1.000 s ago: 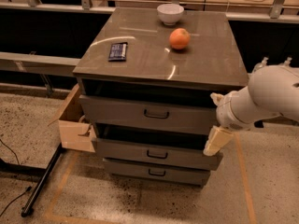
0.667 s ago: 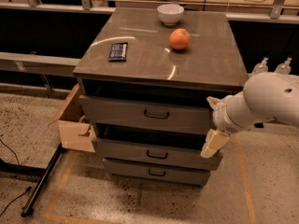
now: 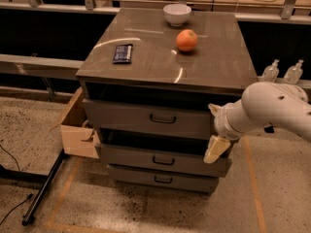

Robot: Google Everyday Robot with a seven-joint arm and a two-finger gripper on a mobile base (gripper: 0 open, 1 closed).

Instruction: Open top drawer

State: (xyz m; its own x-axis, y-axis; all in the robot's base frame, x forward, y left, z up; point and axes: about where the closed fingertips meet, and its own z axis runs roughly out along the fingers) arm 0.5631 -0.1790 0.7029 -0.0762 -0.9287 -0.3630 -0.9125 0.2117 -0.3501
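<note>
The top drawer [image 3: 126, 116] is the tallest grey front under the cabinet top, with a small dark bar handle [image 3: 163, 118] at its centre and a dark gap above it. My gripper [image 3: 214, 129] is at the drawer's right end, well right of the handle. It is open: one cream finger [image 3: 216, 149] hangs down over the middle drawer's [image 3: 131, 155] right end, and the other tip [image 3: 212, 108] shows at the top drawer's upper right corner. It holds nothing.
On the cabinet top [image 3: 218, 62] lie an orange [image 3: 186, 40], a white bowl [image 3: 177, 13] and a dark packet [image 3: 122, 53]. The bottom drawer [image 3: 136, 176] is lowest. A cardboard box [image 3: 77, 130] stands at the left, two bottles [image 3: 283, 72] at the right, a black pole [image 3: 43, 188] on the floor.
My arm and gripper have moved a little left and down, closer to the right end of the drawers. The drawers have not moved.
</note>
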